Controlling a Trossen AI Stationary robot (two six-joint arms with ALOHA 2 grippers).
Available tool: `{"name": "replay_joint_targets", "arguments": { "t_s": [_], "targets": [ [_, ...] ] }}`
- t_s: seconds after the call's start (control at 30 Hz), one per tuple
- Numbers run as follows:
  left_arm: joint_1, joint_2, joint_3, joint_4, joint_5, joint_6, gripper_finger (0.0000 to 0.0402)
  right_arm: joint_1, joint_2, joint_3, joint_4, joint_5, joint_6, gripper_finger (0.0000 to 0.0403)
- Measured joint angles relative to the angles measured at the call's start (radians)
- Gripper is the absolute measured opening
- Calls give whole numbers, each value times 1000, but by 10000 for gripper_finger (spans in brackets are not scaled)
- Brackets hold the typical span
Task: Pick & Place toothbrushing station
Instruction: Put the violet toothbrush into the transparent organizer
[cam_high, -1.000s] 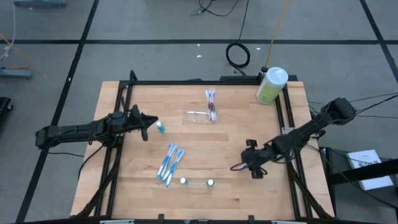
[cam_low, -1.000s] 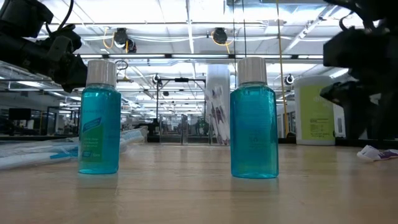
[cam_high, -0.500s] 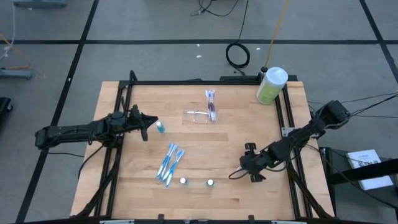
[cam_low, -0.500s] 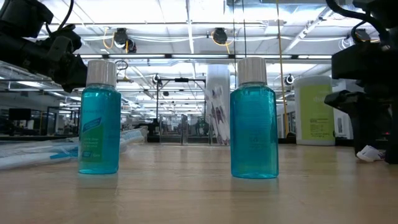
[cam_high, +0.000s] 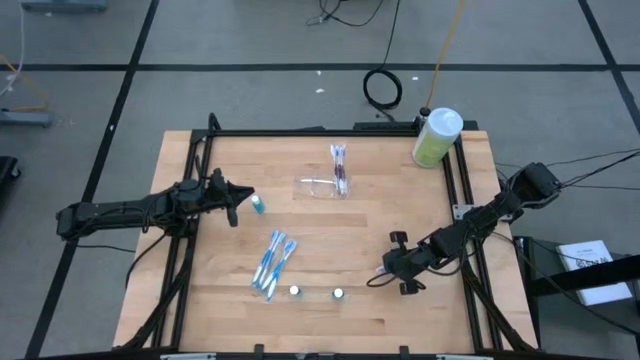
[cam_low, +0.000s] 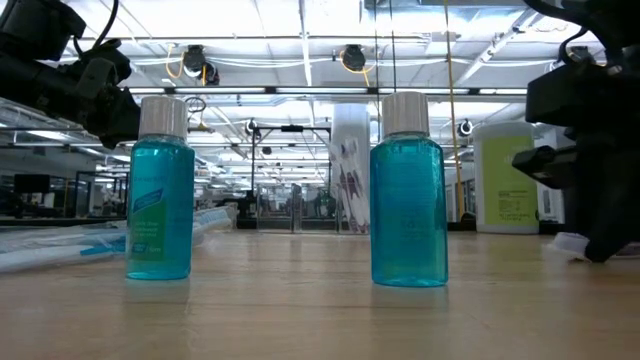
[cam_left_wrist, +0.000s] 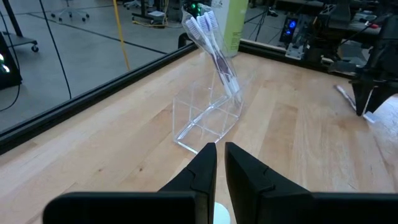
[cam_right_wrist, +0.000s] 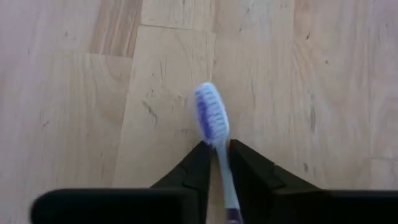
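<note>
Your right gripper (cam_high: 391, 270) is down low over the wooden tabletop (cam_high: 380, 215), not far from its right edge and toward the near side, with the dark arm reaching in from beyond that right edge and folded low. In the right wrist view its two dark fingers (cam_right_wrist: 198, 165) are clenched on the thin handle of a purple-bristled toothbrush (cam_right_wrist: 213, 122), whose head sticks out past the fingertips over bare wood. Your left gripper (cam_high: 236, 203) sits close to the left edge, about midway along it, the arm stretched nearly level in from that side; its fingers (cam_left_wrist: 205, 163) are pressed almost together, and a small white-capped blue bottle (cam_high: 257, 204) stands on the table below them. The toothbrushing station, a small clear plastic tray (cam_high: 318, 187), rests near the middle of the far edge with purple toothbrushes (cam_high: 340, 167) leaning up out of it. Blue packaged toothbrushes (cam_high: 272, 262) lie toward the near edge, left of centre, with two small teal bottles with white caps (cam_low: 408, 190) standing just beyond them, nearer that edge. A tall green bottle with a white cap (cam_high: 436, 137) stands at the far right corner.
</note>
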Motion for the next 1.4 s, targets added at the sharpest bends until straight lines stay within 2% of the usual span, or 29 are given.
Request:
{"name": "replay_joint_targets", "arguments": {
  "t_s": [0.13,0.5,0.63,0.93,1.03,1.1,1.27,1.4],
  "targets": [
    [0,0,0,0,0,0,37,0,1,0,1,3,0,9],
    [0,0,0,0,0,0,37,-36,-31,-4,40,52,55,5],
    [0,0,0,0,0,0,37,-64,-79,-5,74,124,33,3],
    [0,0,0,0,0,0,37,-149,-160,-4,185,157,-34,1],
    [0,0,0,-1,0,0,37,-184,-162,-4,258,210,-88,1],
    [0,0,0,-1,0,0,37,-212,-162,-8,323,209,-126,1],
    [0,0,0,-1,0,0,37,-305,-162,-70,560,204,-207,1],
    [0,0,0,0,0,0,37,-394,-162,-141,817,199,-263,0]
  ]
}}
